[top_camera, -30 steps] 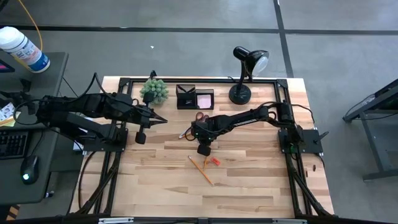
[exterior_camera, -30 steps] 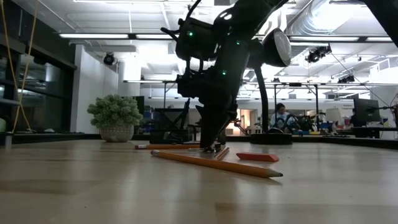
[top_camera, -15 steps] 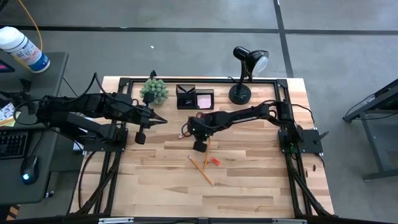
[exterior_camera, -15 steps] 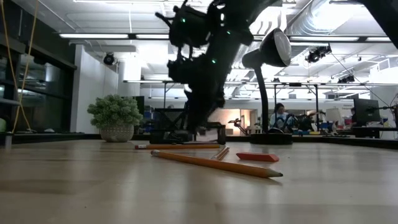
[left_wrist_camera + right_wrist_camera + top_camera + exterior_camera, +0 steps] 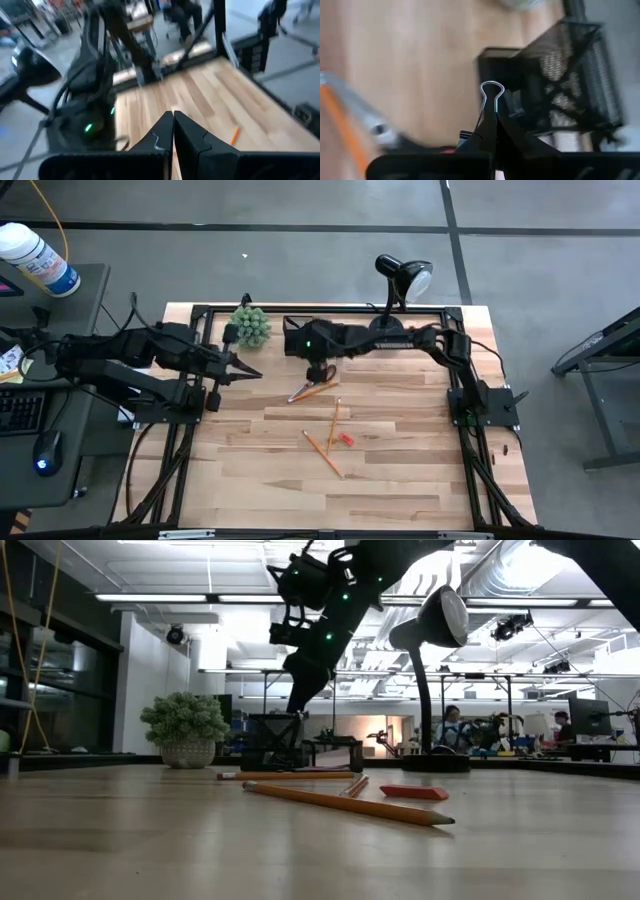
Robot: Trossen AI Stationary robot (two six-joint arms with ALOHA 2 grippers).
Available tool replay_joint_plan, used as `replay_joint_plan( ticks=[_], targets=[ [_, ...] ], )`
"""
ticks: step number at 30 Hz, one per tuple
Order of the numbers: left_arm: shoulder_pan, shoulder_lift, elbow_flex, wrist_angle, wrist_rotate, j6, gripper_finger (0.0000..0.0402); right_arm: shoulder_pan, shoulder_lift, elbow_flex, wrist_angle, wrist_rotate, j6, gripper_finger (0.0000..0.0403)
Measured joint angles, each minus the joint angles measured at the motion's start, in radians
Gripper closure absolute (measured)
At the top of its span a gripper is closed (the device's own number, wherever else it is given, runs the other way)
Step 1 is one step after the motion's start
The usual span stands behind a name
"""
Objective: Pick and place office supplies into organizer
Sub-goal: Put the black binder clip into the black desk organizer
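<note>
My right gripper [image 5: 491, 117] is shut on a small clip whose wire loop [image 5: 491, 92] sticks out past the fingertips. In the high view it [image 5: 297, 342] reaches over the black mesh organizer [image 5: 292, 327] at the far edge. In the low view it [image 5: 300, 680] hangs above the organizer [image 5: 272, 740]. The orange-handled scissors [image 5: 306, 389] lie flat just in front of the organizer. Two pencils [image 5: 323, 450] [image 5: 335, 414] and a red eraser [image 5: 345, 438] lie mid-table. My left gripper [image 5: 255, 373] is shut, holds nothing and stays raised at the left. My right gripper pinches the clip by its wire handle [image 5: 490, 111] between the two fingers, at their free ends. The fingers slant down toward the left. The loop points on past the fingertips. The clip is lifted clear of the table, next to the organizer's mesh wall [image 5: 570, 75].
A green spiky plant [image 5: 248, 326] stands left of the organizer. A black desk lamp [image 5: 392, 300] stands to its right, behind my right arm. A black frame [image 5: 200, 315] runs around the tabletop. Bare wood lies toward the near edge [image 5: 330, 500].
My right gripper has risen from the table beside the pencils and eraser. It has swung toward the far edge and somewhat left, to a spot above the organizer, turning its wrist as it went and staying shut.
</note>
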Motion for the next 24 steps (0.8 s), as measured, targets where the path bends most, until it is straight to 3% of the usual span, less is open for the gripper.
replay_joint_plan(
  ticks=[12, 17, 21, 24],
  targets=[
    [0.001, -0.025, 0.000, 0.035, -0.008, -0.002, 0.0399, -0.105, 0.003, 0.033, 0.076, -0.193, -0.172, 0.0403],
    [0.001, -0.025, 0.000, 0.035, -0.034, -0.002, 0.0399, -0.104, 0.034, 0.034, 0.110, -0.200, -0.205, 0.0403],
    [0.001, -0.025, 0.000, 0.035, -0.036, -0.002, 0.0399, -0.096, 0.066, 0.034, 0.137, -0.100, -0.212, 0.0403],
    [0.001, -0.025, 0.000, 0.035, -0.046, -0.002, 0.0399, -0.093, 0.079, 0.032, 0.142, -0.093, -0.219, 0.0403]
  ],
)
